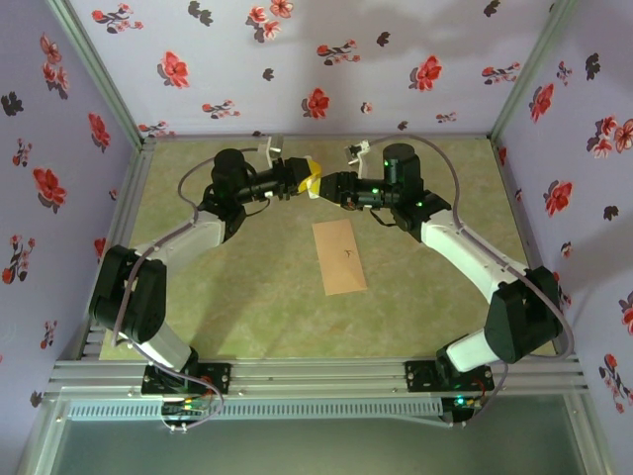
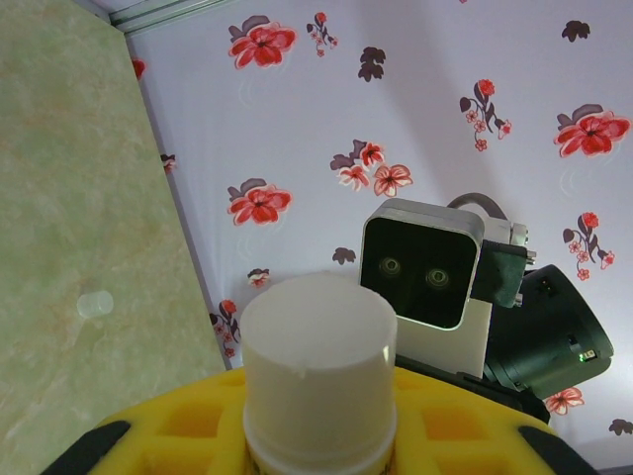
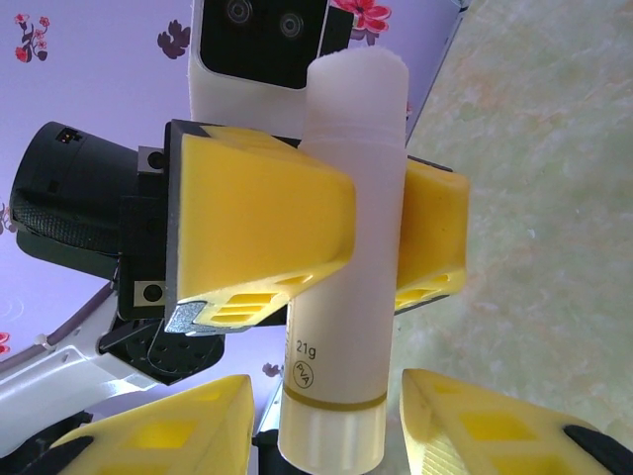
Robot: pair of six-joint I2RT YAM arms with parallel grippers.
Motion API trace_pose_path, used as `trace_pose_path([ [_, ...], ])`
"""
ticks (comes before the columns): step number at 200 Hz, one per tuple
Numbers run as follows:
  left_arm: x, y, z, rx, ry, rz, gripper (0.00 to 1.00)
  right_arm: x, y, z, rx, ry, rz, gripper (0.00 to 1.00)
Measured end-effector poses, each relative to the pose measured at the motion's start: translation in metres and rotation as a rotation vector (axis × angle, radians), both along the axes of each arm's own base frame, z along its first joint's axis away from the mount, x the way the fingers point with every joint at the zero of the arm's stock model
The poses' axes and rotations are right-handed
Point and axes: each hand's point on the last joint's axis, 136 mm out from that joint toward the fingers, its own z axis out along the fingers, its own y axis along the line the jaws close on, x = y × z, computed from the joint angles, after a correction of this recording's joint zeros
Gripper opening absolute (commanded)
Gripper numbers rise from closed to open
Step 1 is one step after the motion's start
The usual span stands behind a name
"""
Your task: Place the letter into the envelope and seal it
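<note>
Open mat [image 1: 247,307] surrounds the envelope [image 1: 338,257]; left arm [image 1: 188,237] and right arm [image 1: 455,242] crowd beyond.

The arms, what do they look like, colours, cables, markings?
The left arm and right arm have white links, black joint housings and grey cables looping alongside. The left pincer and right pincer have blocky yellow fingers with hollow pockets. Each wrist carries a white-cased camera.

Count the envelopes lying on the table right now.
1. The envelope lies flat near the middle of the table, slightly right of centre, its long side running front to back. Anything tucked beneath it would be hidden.
</note>
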Motion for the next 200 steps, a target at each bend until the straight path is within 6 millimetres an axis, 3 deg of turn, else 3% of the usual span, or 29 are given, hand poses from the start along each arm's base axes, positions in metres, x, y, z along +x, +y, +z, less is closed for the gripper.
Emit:
trace_pose_path([
  [78,0.0032,0.0016,0.0089,-0.009,-0.019,0.007,0.0,-0.0012,0.0004,0.0003,0.002,0.001,0.007,0.38],
  [138,0.0037,0.0021,0.0088,-0.008,-0.018,0.008,0.0,-0.0025,0.0013,0.0022,0.012,0.006,0.017,0.24],
  [200,0.0065,0.0036,0.0004,0.026,-0.003,0.017,0.0,-0.0003,0.0028,-0.0032,0.01,0.029,0.016,0.2],
])
